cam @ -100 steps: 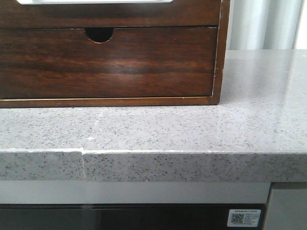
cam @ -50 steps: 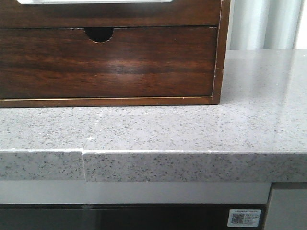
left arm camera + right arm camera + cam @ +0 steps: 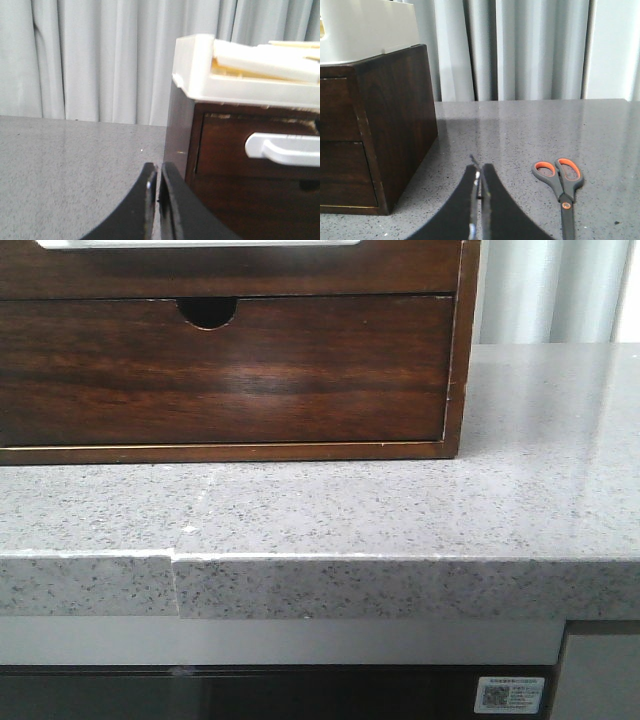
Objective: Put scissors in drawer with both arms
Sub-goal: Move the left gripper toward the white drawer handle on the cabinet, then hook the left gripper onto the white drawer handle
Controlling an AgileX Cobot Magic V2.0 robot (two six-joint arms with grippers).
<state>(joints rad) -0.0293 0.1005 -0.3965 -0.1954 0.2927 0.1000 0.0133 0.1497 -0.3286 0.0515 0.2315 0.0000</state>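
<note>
two black grippers show only in their wrist views. the left gripper (image 3: 158, 192) has its fingers pressed together, holding nothing, beside the left side of the dark wooden cabinet (image 3: 240, 175). the right gripper (image 3: 479, 190) is likewise pinched closed and empty, over the grey speckled countertop (image 3: 530, 130). scissors (image 3: 561, 184) with grey handles lined in orange lie flat on the countertop, blades closed, to the right of the cabinet and well apart from it. a white tray (image 3: 240, 75) sits on top of the cabinet, and a white handle (image 3: 282, 149) is on an upper drawer front. in the front view the lower drawer with a half-round notch (image 3: 207, 312) is closed.
</note>
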